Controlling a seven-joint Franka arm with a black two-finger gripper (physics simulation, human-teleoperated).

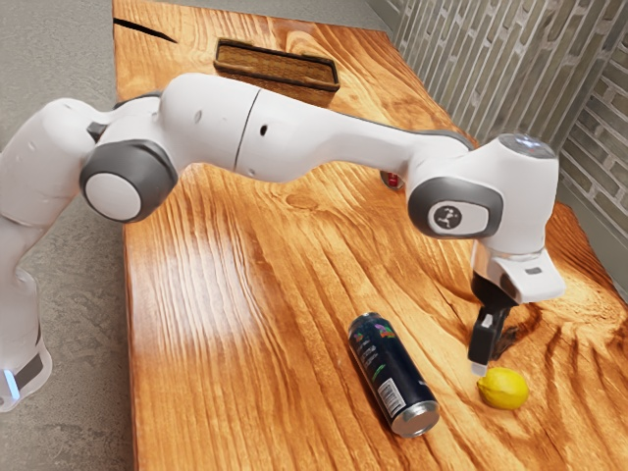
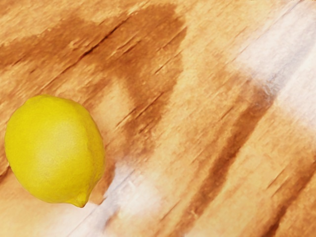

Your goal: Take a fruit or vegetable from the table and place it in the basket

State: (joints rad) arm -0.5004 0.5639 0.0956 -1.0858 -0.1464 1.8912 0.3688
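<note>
The lemon [image 1: 503,390], likely light, firm and slippery, is seen on the table [image 1: 226,363] at the exterior view's near right, by the pincer [image 1: 479,369] (open or closed cannot be told), and is best held round its middle.

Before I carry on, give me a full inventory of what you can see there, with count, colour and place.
Lemon: one, yellow, on the table beside my gripper
Can: one, dark with silver ends, lying on its side on the table, to the exterior view's left of the lemon
Basket: one, brown, at the table's far end
Unidentified item: one, partly red, mostly hidden behind my arm
Table: one, orange-brown wood, under these things
Wall: pale grey tiling, behind the table
Floor: grey, beside the table
Arm: one, white and dark grey, reaching over the table
Gripper: one, black, low by the lemon
</note>
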